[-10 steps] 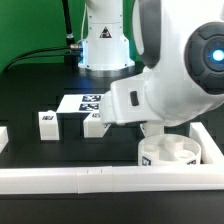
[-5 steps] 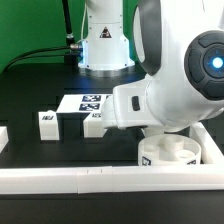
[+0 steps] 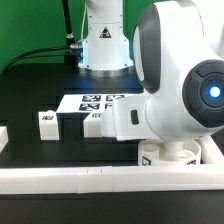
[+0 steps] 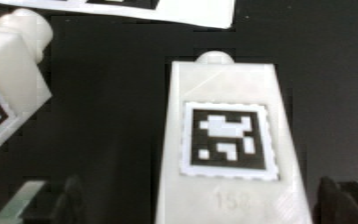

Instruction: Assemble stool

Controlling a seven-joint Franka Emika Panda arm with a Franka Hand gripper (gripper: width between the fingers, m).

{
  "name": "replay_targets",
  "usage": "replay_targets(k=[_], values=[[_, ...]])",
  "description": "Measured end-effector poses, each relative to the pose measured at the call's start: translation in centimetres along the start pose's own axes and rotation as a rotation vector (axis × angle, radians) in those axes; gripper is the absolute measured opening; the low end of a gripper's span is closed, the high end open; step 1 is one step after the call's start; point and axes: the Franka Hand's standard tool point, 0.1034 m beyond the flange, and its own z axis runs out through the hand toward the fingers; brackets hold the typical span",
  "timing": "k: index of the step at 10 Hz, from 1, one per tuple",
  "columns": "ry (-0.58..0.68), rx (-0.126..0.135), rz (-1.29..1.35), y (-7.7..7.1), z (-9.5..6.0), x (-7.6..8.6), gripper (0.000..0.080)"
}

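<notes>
Our gripper (image 4: 194,203) hangs wide open, holding nothing, its jaws either side of a white rectangular plastic leg block (image 4: 226,110) lying on the black table (image 4: 108,130). The block looks light, stiff and smooth; we would pinch its long flat sides.

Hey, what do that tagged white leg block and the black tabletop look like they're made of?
Leg block: probably matte white plastic, judging by its dull even surface and moulded edges; its tag looks like printed paper. Tabletop: dark matte surface, material unclear.
</notes>
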Motion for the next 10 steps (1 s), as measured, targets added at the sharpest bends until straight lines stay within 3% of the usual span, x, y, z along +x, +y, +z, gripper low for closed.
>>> replay_targets(k=[1,2,3,8,9,10], values=[[0.0,0.0,-0.001,0.0,0.0,0.0,0.0474],[0.0,0.0,-0.001,0.0,0.0,0.0,0.0474],[-0.001,0.0,-0.001,0.0,0.0,0.0,0.0332],[-0.001,0.0,-0.001,0.0,0.0,0.0,0.0335],[-0.001,-0.001,-0.009,-0.1,-0.2,-0.3,0.0335],[0.008,-0.003,-0.028,-0.1,-1.4,-1.4,0.0337]])
